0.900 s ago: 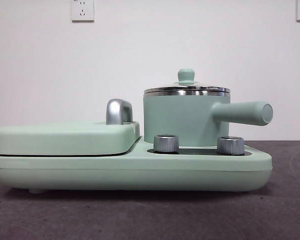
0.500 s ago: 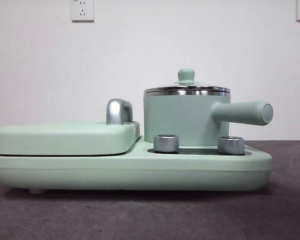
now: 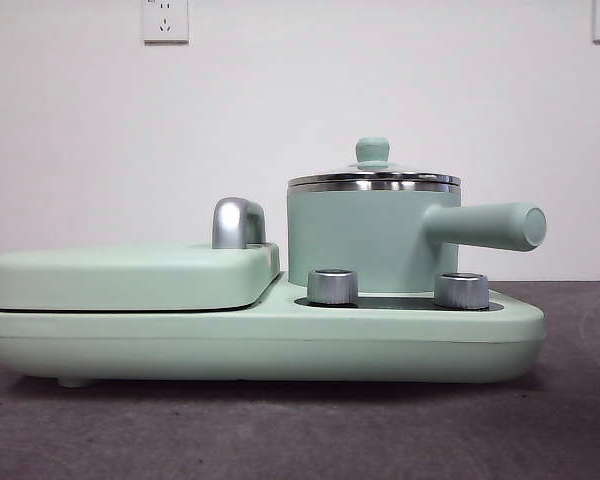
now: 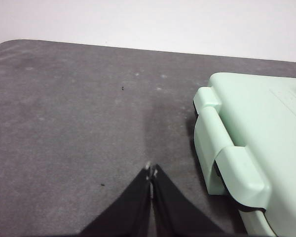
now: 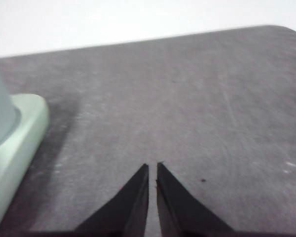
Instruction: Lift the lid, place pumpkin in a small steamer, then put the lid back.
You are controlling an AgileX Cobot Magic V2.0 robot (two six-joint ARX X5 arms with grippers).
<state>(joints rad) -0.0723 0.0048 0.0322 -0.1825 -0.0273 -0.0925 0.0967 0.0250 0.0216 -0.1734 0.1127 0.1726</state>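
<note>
The small steamer (image 3: pixel 365 240), a mint-green pot with a steel rim and a straight side handle (image 3: pixel 485 226), stands on the right half of a long mint-green base (image 3: pixel 260 345). The lid (image 3: pixel 372 176) rests on it, its mint-green knob (image 3: pixel 372 151) on top. The pumpkin is out of view. Neither arm shows in the front view. My left gripper (image 4: pixel 151 173) hangs shut over bare grey table beside the base's hinged end (image 4: pixel 237 163). My right gripper (image 5: pixel 152 169) is shut over bare table, apart from the base's corner (image 5: pixel 19 133).
A wide flat mint-green cover (image 3: pixel 130 275) with a chrome handle (image 3: pixel 237 223) fills the base's left half. Two silver dials (image 3: pixel 332 286) stand in front of the pot. A white wall with sockets (image 3: pixel 165 20) rises behind the grey table (image 3: pixel 300 430).
</note>
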